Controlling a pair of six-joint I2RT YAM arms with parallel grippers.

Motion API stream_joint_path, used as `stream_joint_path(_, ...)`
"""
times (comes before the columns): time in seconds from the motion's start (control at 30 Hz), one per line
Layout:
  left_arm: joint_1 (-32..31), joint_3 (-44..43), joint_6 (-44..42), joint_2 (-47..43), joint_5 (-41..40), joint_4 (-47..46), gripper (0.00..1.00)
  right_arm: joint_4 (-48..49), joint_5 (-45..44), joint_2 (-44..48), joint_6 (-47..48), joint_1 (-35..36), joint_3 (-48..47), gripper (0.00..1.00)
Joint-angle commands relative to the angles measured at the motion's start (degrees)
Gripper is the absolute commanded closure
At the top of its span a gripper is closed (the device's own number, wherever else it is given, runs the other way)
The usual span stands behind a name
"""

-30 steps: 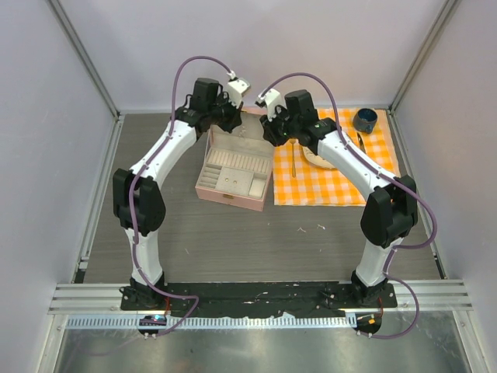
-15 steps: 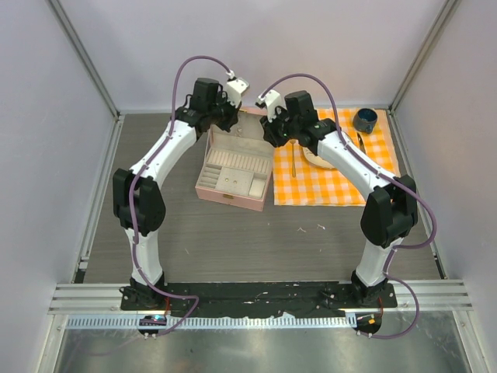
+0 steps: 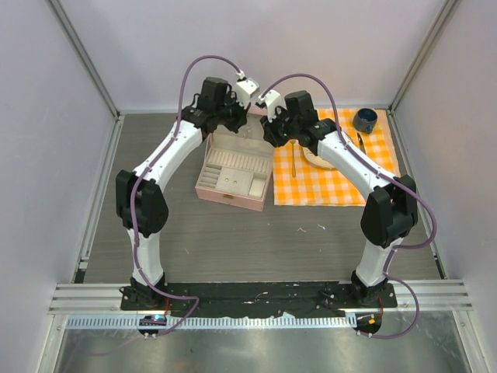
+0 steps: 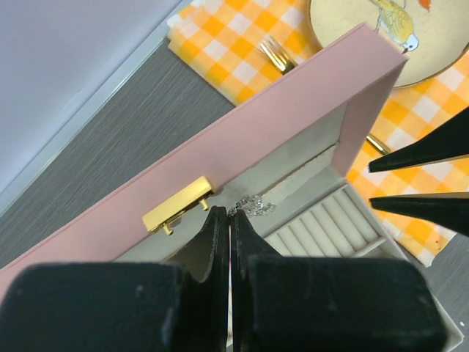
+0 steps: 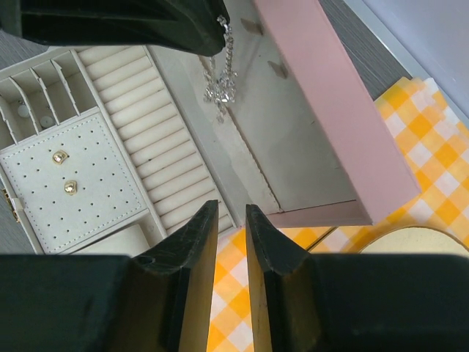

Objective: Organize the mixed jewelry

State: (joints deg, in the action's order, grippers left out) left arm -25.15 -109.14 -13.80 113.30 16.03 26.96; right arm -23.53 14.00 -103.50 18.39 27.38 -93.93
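Note:
The pink case point(image 3: 233, 177) lies open, its lid point(image 4: 278, 136) standing up at the back. My left gripper point(image 4: 229, 213) is shut on a thin silvery chain point(image 4: 253, 206) and holds it over the case's back edge, in front of the lid. In the right wrist view the chain point(image 5: 220, 84) dangles from the left fingers point(image 5: 146, 29) beside the ring rolls. My right gripper point(image 5: 231, 207) is open and empty, just right of the case, over its edge and the cloth. Two small gold studs point(image 5: 64, 172) sit on the dotted pad. A few tiny pale bits point(image 3: 311, 228) lie on the table.
An orange checked cloth point(image 3: 342, 175) lies right of the case, with a cream plate point(image 4: 381, 44), a gold fork point(image 3: 293, 163) and a dark blue cup point(image 3: 364, 119). A gold clasp point(image 4: 178, 207) sticks out of the lid. Walls close off the back and sides.
My left arm has shifted a little to the right, toward the case's lid and the right gripper. The right arm has not moved.

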Motion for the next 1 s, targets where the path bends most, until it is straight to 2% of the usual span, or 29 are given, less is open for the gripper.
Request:
stream_joint_path(0.0, -0.7, -4.8, 0.7, -0.7, 0.7, 0.5, 1.00, 2.9, -0.4, 4.2, 0.5, -0.1, 0.4, 0.73)
stream_joint_path(0.5, -1.0, -7.6, 1.2, 1.7, -0.2, 1.3, 1.00, 3.0, -0.3, 5.7, 0.9, -0.7, 2.4, 0.73)
stream_joint_path(0.77, -1.1, -3.6, 0.9, -0.2, -0.8, -0.2, 1.00, 3.4, -0.1, 5.8, 0.9, -1.2, 3.2, 0.73)
stream_joint_path(0.97, -1.3, 1.4, 2.2, -2.7, -2.8, -5.2, 1.00, 3.7, 0.1, 5.8, 0.6, -1.3, 3.6, 0.73)
